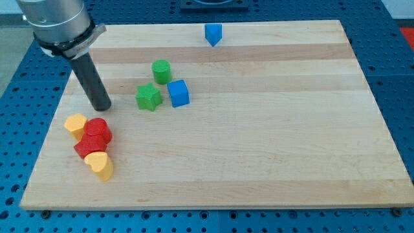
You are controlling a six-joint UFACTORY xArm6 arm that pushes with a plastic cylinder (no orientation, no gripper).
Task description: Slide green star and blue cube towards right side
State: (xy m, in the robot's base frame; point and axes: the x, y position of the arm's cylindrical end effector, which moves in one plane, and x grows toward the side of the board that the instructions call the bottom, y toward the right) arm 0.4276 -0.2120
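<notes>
Your bare tip (102,107), holding nothing, sits left of the star (149,97) and cube (178,93); both look light, rigid, slippery—push the star's left face.

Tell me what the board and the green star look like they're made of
Board: looks like pale wood, matt, with lengthwise grain and plank bands. Green star: uniform bright colour, smooth faces, probably painted wood or plastic; can't tell which.

Pale smooth wood board (259,142); matt dark rod (92,81)
</notes>
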